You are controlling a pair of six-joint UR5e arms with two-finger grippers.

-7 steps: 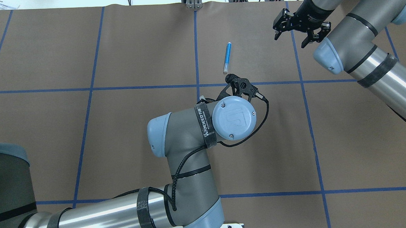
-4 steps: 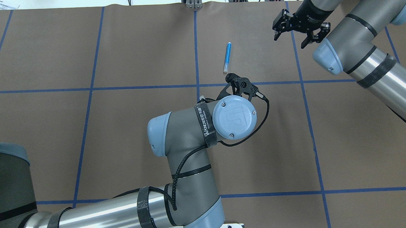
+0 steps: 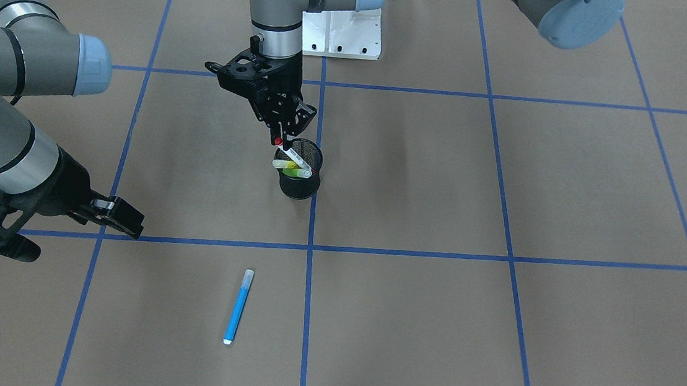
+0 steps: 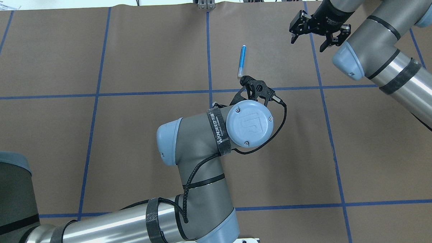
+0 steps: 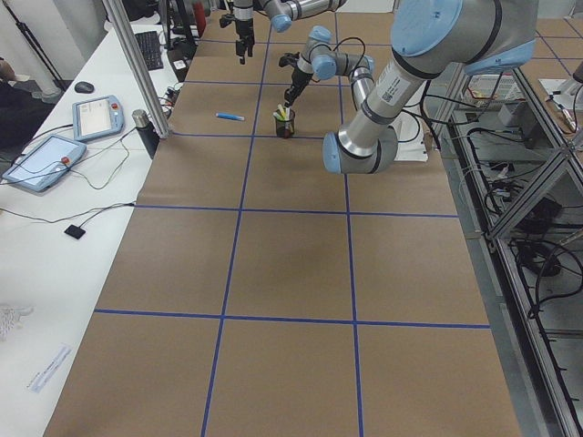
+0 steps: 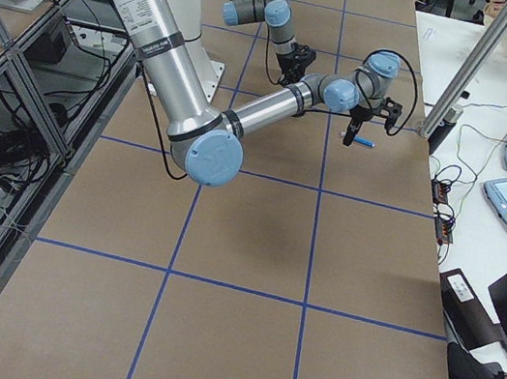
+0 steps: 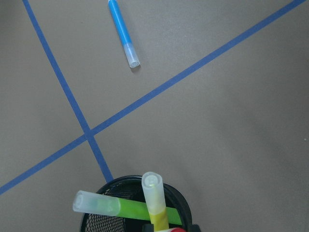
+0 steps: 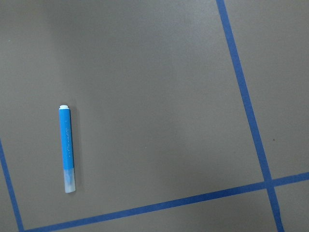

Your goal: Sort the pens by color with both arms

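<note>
red-capped pen (image 3: 290, 153) about to be pinched at the mesh cup (image 3: 300, 186), blue pen (image 3: 238, 306) loose on the worktop (image 3: 507, 170)

only the front-facing view shows the grasp: the left end effector (image 3: 282, 136) has its jaws still closing on the red-capped pen just below the cap, and the white body slants down to the cup's mouth. overhead, the left arm (image 4: 202, 147) hides both cup and pen. the left wrist camera looks into the cup, where a lime green pen (image 7: 120, 209) and a yellow pen (image 7: 154, 203) cross, with a sliver of red at the bottom edge. the blue pen lies flat, well apart from the cup and across a line of blue tape (image 3: 499, 256) from it. the right end effector (image 4: 307, 43) hangs wide open and empty toward the far edge; its wrist camera sees the blue pen. the worktop is brown with a tape grid. side views show a white bench (image 5: 36, 273) alongside carrying teach pendants (image 5: 41, 162).
</note>
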